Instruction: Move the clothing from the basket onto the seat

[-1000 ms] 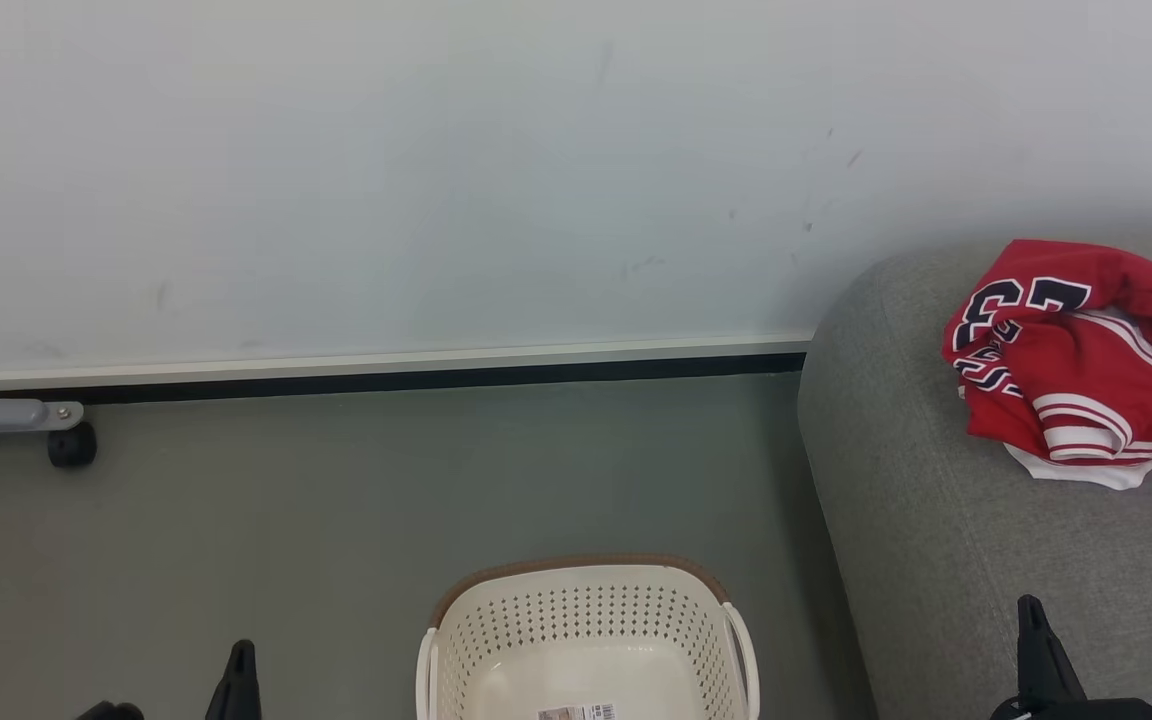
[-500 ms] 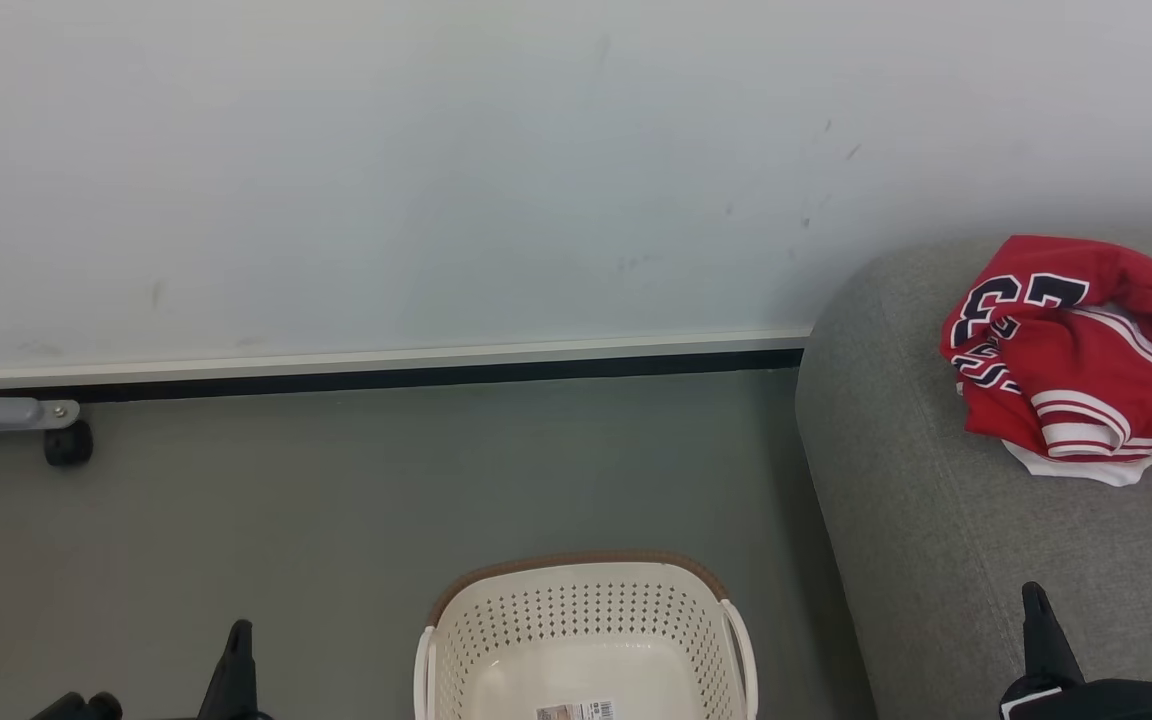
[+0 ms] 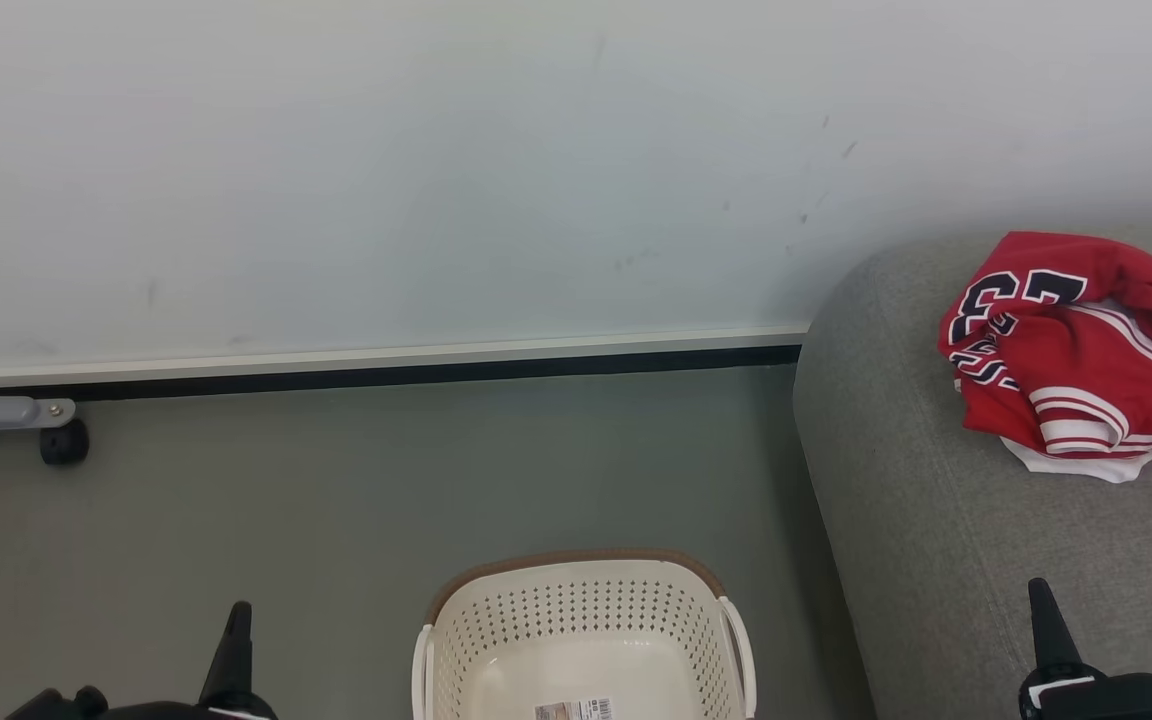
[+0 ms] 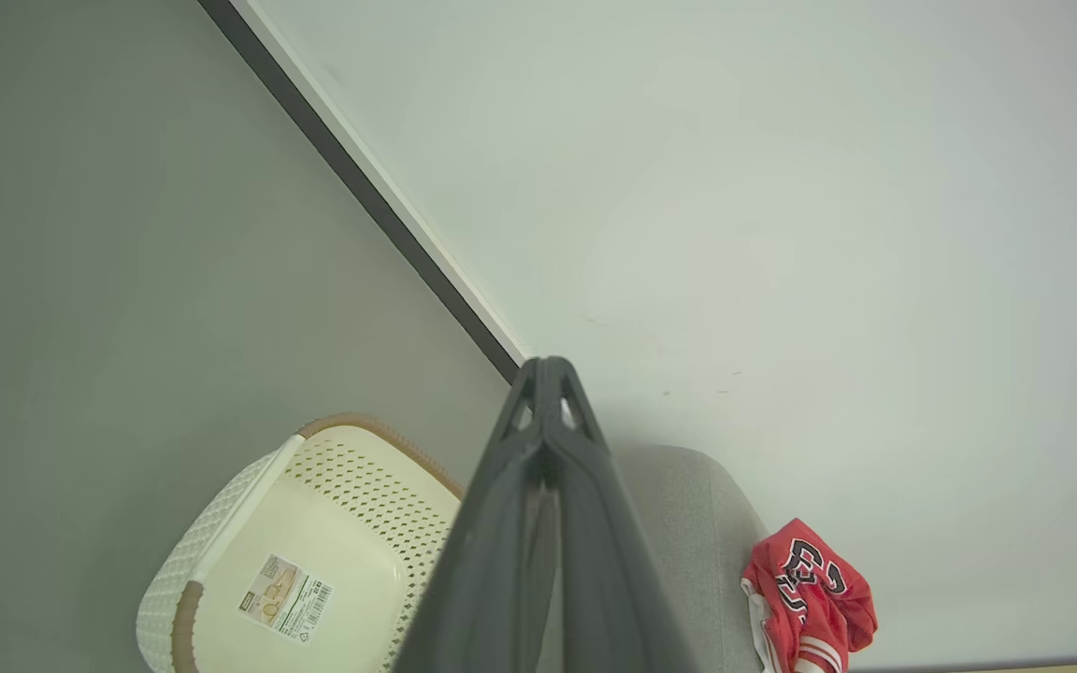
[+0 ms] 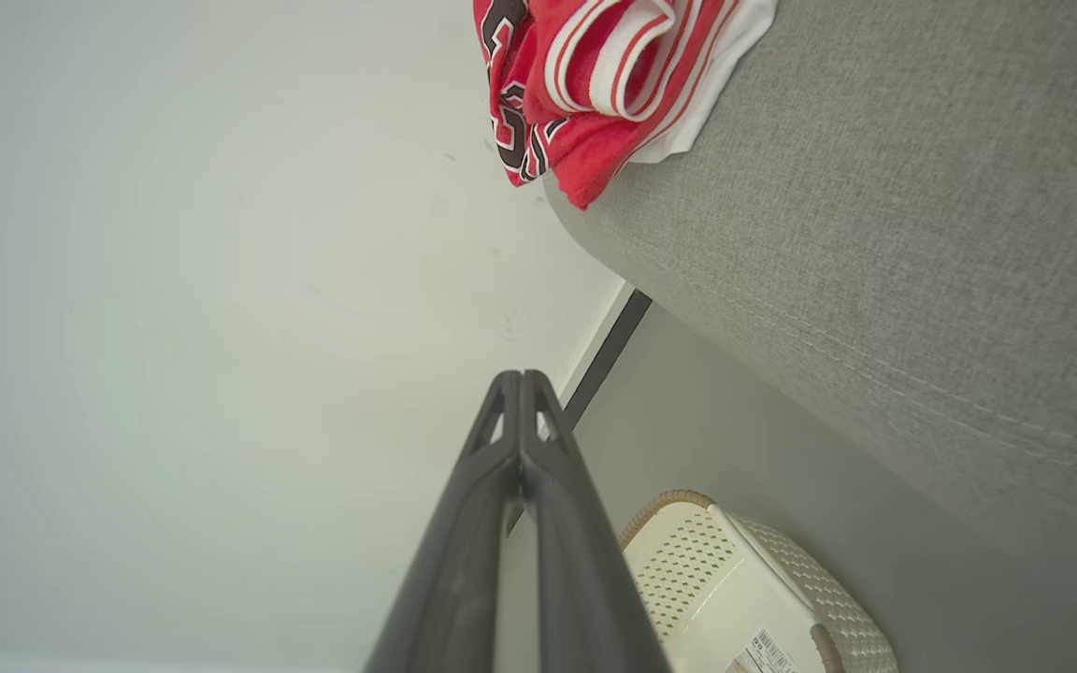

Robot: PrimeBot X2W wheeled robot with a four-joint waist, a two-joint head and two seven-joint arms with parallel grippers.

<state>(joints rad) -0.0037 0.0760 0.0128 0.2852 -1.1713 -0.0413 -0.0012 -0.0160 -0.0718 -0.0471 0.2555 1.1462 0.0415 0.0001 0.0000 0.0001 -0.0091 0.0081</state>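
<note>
Squeezed shut, holding nothing: left hand [image 3: 239, 612] and right hand [image 3: 1038, 590]. Heaped on the seat [image 3: 936, 520], away from the basket [image 3: 576, 608]: the clothing [image 3: 1071, 350].

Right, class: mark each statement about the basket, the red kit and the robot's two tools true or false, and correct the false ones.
1. The red basketball kit lies on the grey sofa cushion. True.
2. The laundry basket holds a folded towel. False: no cloth is in it; a printed label sits on its bottom.
3. The left tool is shut with nothing between its fingers. True.
4. The right tool grips the kit. False: it is shut on nothing, well apart from the kit.
5. The basket stands on the cushion. False: it stands on the floor beside it.
</note>
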